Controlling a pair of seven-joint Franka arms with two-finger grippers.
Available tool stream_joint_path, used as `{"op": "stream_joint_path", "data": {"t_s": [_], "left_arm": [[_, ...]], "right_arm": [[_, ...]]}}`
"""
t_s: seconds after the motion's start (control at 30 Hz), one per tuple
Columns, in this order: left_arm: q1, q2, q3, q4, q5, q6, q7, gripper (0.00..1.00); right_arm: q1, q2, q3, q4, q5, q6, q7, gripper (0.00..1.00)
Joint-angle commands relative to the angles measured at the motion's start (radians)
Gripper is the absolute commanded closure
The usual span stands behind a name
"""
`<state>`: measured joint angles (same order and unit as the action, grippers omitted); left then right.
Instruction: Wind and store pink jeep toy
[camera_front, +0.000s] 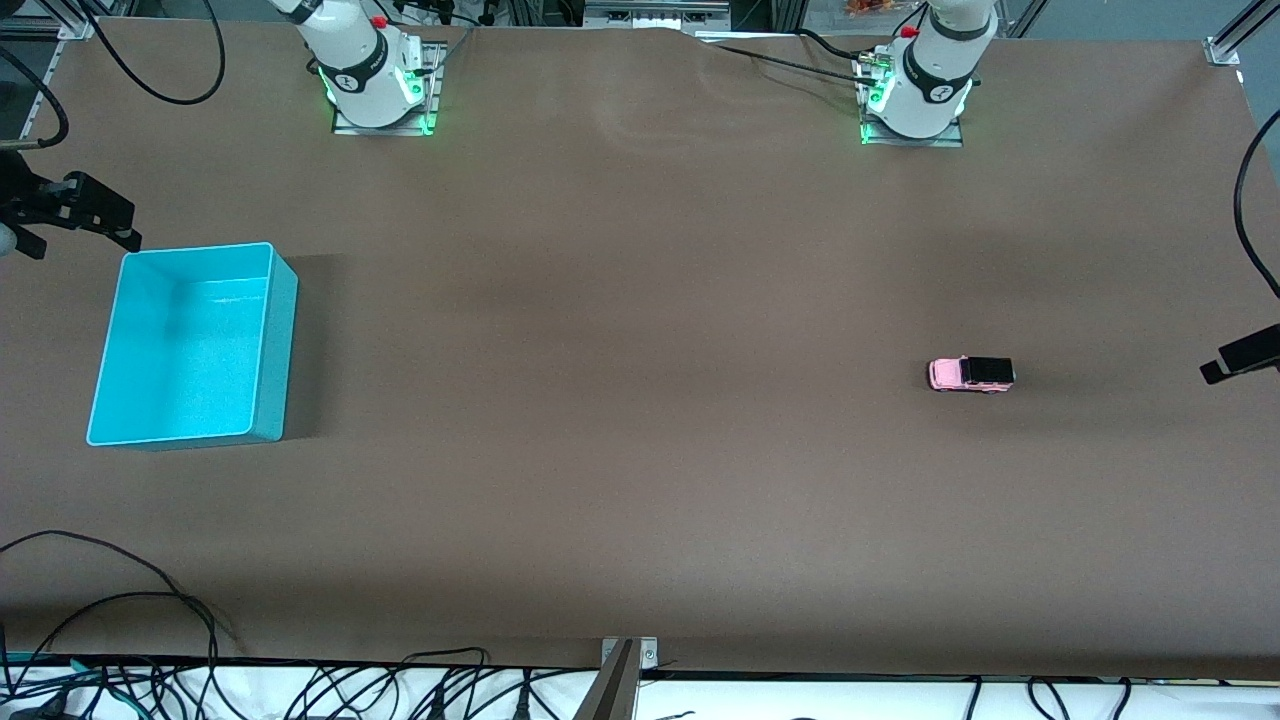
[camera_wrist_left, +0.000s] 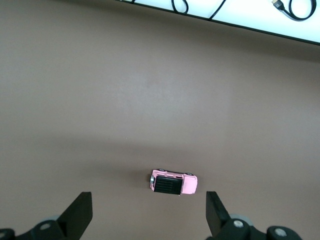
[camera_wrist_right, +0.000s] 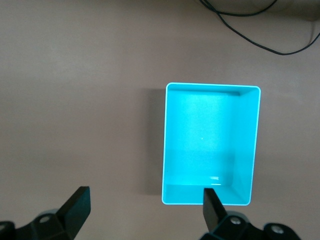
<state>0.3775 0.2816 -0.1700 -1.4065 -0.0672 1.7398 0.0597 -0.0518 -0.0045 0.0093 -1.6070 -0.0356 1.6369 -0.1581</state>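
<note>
Plastic, boxy pink jeep toy (camera_front: 971, 374) sits at three o'clock on matte brown table (camera_front: 640, 400); glossy rectangular turquoise bin (camera_front: 278, 340), nine o'clock, holds nothing. Left gripper (camera_wrist_left: 149, 212) and right gripper (camera_wrist_right: 145, 207) both hang open.

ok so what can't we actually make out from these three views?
- Pink jeep toy: too small in the front view and left wrist view to show any winding part.
- Left pincer, right pincer: cut off by the wrist views' edges, only open fingertips show.
- Both arms: cropped above their bases in the front view.
</note>
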Motion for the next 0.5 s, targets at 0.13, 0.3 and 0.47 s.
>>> {"op": "stream_joint_path", "data": {"t_s": [0.13,0.3,0.47], "left_arm": [[-0.322,-0.154,0.288,-0.147,-0.043,0.000,0.017,0.00],[-0.359,-0.162,0.300,-0.154,-0.043,0.000,0.015,0.00],[-0.365,-0.162,0.296,-0.154,-0.042,-0.002,-0.004,0.00]], "right_arm": [[-0.008,-0.005,-0.012,0.035,-0.010,-0.040,0.006,0.00],[-0.002,0.001,-0.011,0.035,-0.012,-0.040,0.009,0.00],[-0.002,0.003,-0.011,0.035,-0.012,-0.039,0.011,0.00]]}}
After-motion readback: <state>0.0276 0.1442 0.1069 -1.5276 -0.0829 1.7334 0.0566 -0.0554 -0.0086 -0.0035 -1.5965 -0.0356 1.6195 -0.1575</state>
